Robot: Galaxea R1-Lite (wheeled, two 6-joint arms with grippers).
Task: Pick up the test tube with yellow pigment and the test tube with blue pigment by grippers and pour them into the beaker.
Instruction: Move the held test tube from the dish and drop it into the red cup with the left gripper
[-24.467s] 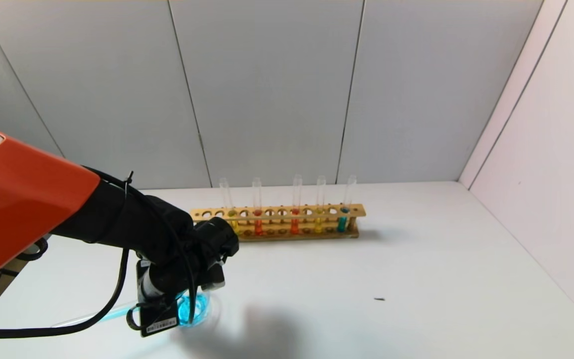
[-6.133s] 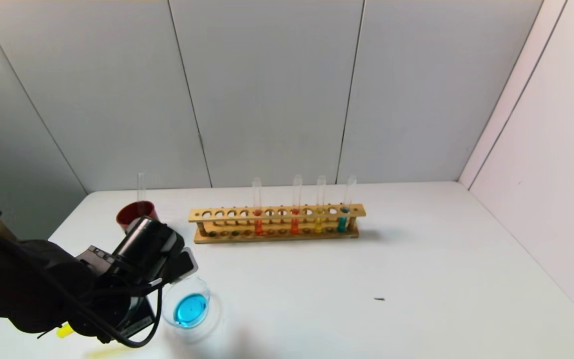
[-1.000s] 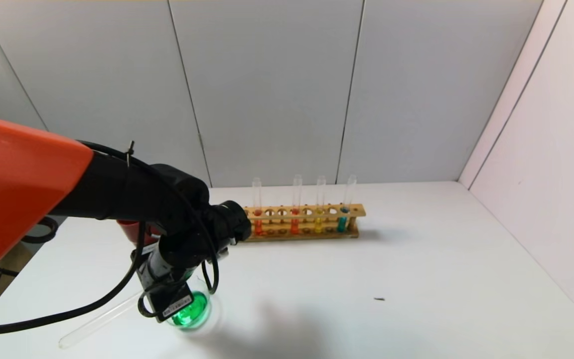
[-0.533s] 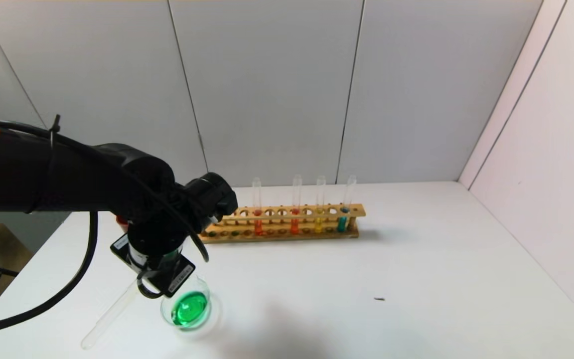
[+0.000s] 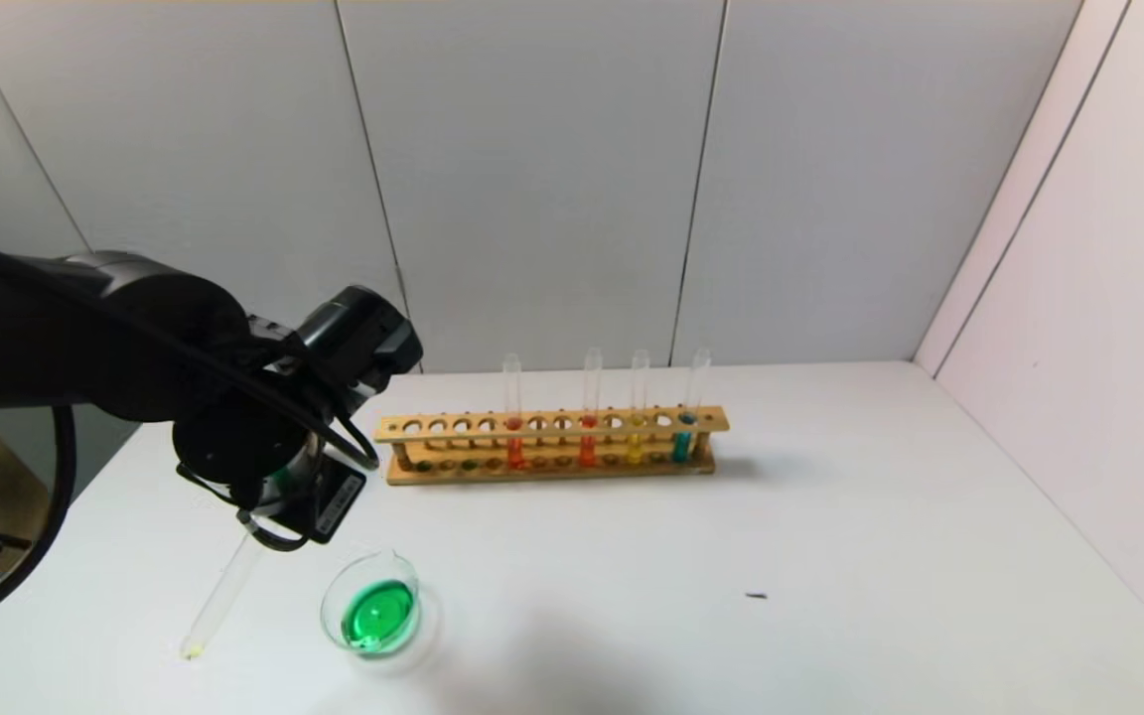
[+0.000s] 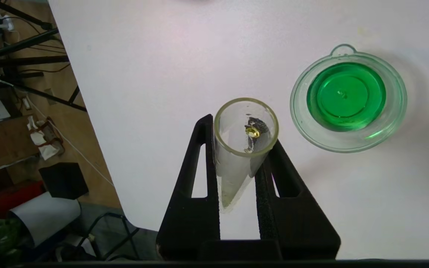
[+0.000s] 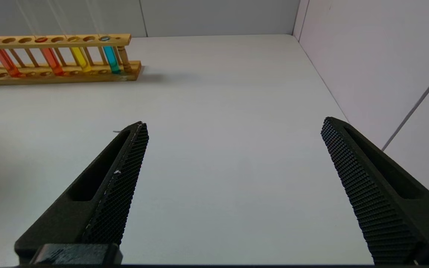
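clear glossy glass beaker (image 5: 370, 614), clear glass test tube (image 6: 241, 149), wooden rack (image 5: 552, 445), matt white worktop (image 5: 830, 556), right pincer (image 7: 233, 149) pads (image 7: 125, 186) rough, knurled black plastic

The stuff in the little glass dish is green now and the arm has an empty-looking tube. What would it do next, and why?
Probably carry the tube away and put it down. The left gripper is shut on the test tube with yellow pigment, which holds only a yellow trace, beside the beaker of green liquid. Both colours seem poured, so nothing looks left to tip.
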